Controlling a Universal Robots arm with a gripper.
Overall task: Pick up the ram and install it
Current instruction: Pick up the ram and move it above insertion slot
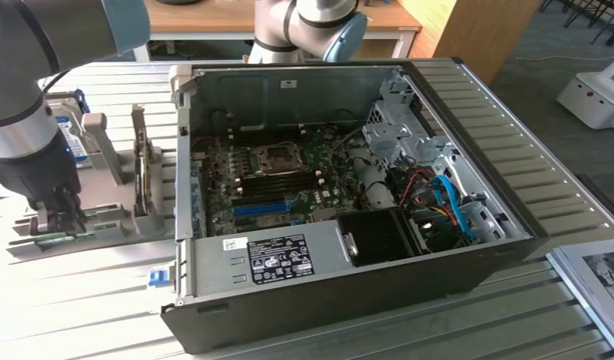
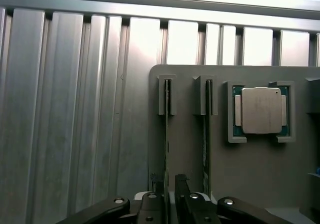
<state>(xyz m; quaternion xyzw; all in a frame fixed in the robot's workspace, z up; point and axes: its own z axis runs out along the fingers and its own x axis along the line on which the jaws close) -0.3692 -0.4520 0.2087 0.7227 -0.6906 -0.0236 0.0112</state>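
Partly cropped, end effector (image 2: 169, 180) straddles edge-on ram (image 2: 166, 129).

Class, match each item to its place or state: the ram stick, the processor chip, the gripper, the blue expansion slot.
1 slim green ram stick
2 square silver-topped processor chip
3 black robot gripper
4 blue plastic expansion slot

A on the motherboard inside the open case
B open, a stick between its fingertips
C flat in a recess of the grey holder
D on edge in a holder slot

Pairs: 1-D, 2-C, 3-B, 4-A
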